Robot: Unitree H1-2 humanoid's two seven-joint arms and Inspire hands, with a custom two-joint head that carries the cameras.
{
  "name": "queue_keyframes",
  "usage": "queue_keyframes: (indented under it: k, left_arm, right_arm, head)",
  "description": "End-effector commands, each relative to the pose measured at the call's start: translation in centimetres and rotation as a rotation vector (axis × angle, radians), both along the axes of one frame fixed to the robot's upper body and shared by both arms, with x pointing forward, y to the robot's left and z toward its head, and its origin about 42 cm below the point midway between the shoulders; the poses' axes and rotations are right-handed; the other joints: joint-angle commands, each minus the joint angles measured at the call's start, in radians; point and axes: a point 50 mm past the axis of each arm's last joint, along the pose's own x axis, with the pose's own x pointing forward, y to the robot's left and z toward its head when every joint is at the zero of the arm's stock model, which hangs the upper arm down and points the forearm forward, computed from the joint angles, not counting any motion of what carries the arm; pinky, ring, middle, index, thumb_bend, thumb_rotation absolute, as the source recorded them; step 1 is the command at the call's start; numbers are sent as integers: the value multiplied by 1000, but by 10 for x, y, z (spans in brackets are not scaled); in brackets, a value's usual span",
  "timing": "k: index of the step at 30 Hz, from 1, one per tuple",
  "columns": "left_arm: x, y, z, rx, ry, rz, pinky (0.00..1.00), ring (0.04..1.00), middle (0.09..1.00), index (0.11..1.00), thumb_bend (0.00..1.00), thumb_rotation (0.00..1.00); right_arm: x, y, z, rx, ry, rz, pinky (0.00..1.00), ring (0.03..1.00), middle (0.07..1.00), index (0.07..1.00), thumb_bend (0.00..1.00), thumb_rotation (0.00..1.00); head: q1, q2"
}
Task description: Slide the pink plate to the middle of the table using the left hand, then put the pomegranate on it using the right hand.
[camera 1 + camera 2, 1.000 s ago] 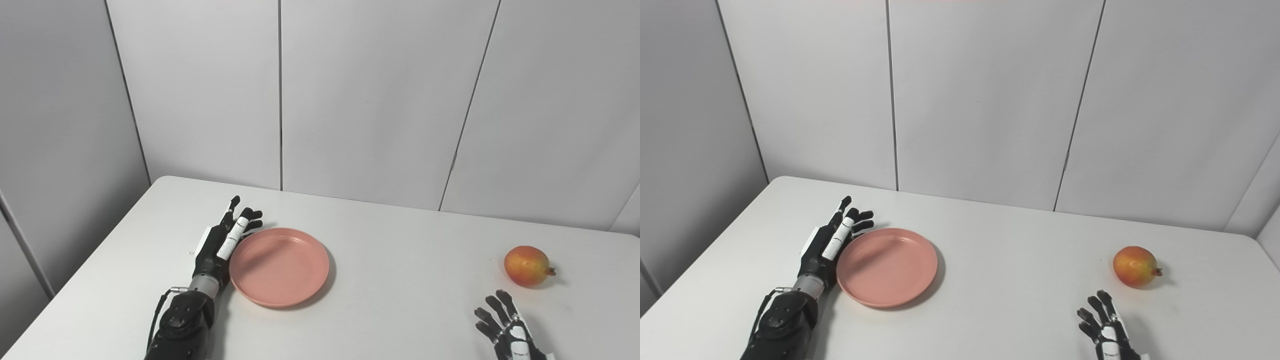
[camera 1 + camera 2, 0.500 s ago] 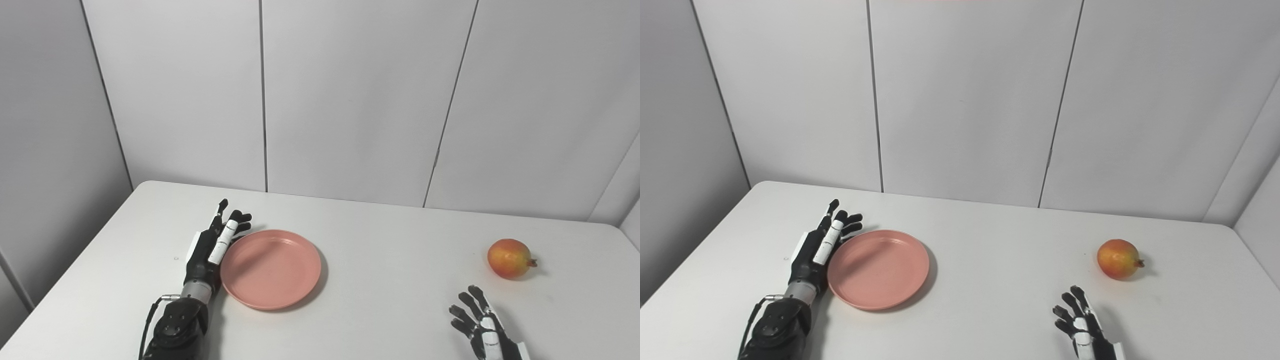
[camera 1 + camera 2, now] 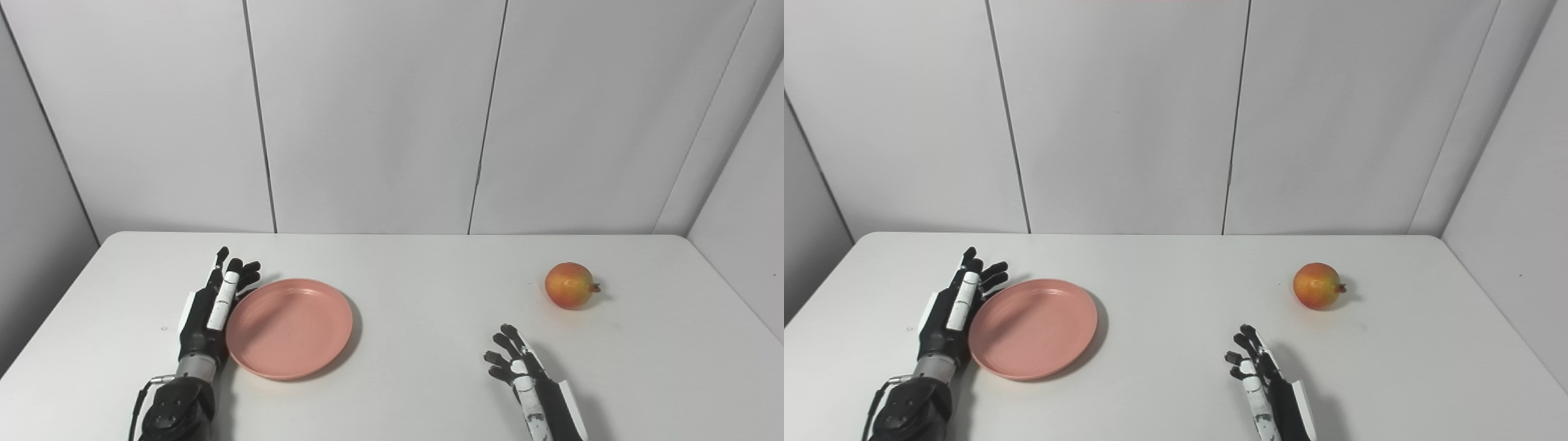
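Right hand at the near edge of the tabletop, right of centre. Palm low over the surface, fingers apart and slightly curled, pointing away from the robot, holding nothing. Can't tell if it's touching the surface.

Left hand on the left side, standing on edge with its inner side against the left rim of the pink plate. Its fingers are extended and loosely spread, not wrapped around anything; fingertips reach just past the plate's far-left rim. Hand looks to be touching the rim along its length, but contact can't be confirmed at this resolution.

Pink plate lies flat on the tabletop, left of centre, nothing on it.

Pomegranate sits further back on the right side, crown end pointing right. It's beyond and to the right of the right hand's fingertips, clear gap between them, no contact. Well apart from the plate.

Behind the tabletop: plain white wall panels with vertical seams.
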Motion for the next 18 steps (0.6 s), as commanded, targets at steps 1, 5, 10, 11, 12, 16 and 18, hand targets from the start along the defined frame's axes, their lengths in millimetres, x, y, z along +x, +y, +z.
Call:
queue_keyframes:
  k: [1,5,10,11,12,16,18]
  left_arm:
    - [3,-42,-2,-48,38,-119,733,809,790,1000,826,822]
    - [3,-46,-3,-51,44,-135,720,805,792,1000,837,831]
    - [4,-56,-3,-58,44,-161,717,811,799,1000,886,831]
    - [5,-58,-3,-58,43,-166,705,811,805,1000,895,835]
    - [5,-63,-3,-55,43,-175,701,811,807,1000,898,836]
    - [4,-76,-1,-57,39,-202,702,802,789,1000,899,845]
    - [3,-82,1,-60,38,-212,711,805,787,1000,899,844]
  right_arm:
    - [-19,9,-7,34,50,-26,821,824,901,918,765,1000]
    - [-19,11,-7,36,49,-26,820,823,902,919,765,1000]
    - [-19,11,-8,40,45,-27,818,820,902,919,747,1000]
    - [-19,11,-8,40,46,-27,818,821,902,918,741,1000]
    - [-19,11,-8,39,46,-28,818,822,902,918,739,1000]
    - [-20,11,-9,38,48,-32,820,824,904,918,740,1000]
    - [-20,11,-9,37,49,-33,821,827,905,919,749,1000]
  head:
    - [0,-1]
    - [-8,-2]
    - [-20,0]
    - [-20,0]
    - [-20,0]
    - [-27,0]
    - [-27,0]
